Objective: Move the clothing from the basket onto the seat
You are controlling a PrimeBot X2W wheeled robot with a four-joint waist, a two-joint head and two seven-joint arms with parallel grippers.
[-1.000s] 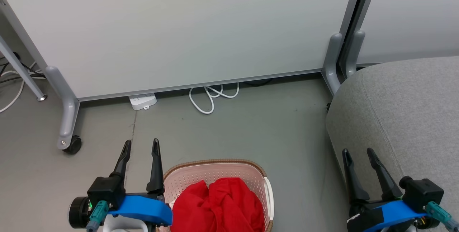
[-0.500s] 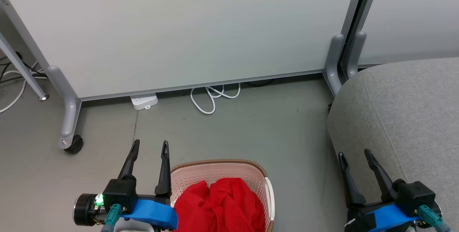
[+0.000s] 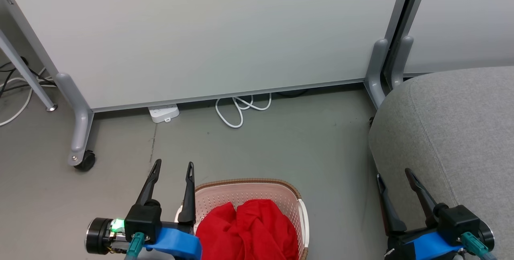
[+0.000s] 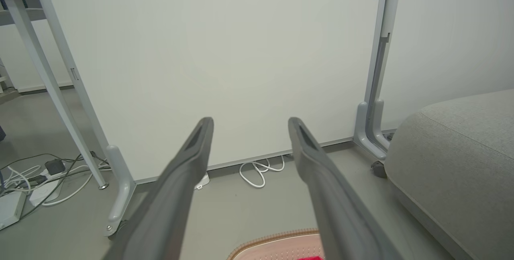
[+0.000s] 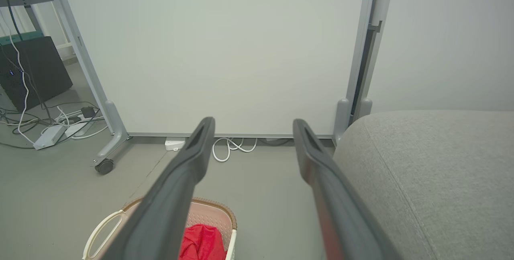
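The clothing point(image 3: 249, 228) lies as a crumpled red heap with no clear long axis, inside the basket point(image 3: 249, 181) just right of the left hand point(image 3: 174, 162). Both hands are empty, with their fingers spread well apart. The right hand point(image 3: 392, 172) hovers by the left edge of the seat point(image 3: 453, 123), well right of the basket. Grey floor point(image 3: 281, 143) runs ahead of the hands to a pale wheeled partition point(image 3: 200, 31), where a white cable point(image 3: 237, 111) lies looped at its foot.

Crumpled red clothing point(image 3: 249, 232) heaped in cream, brown-rimmed basket point(image 3: 257, 193), well left of rounded grey seat point(image 3: 453, 131)
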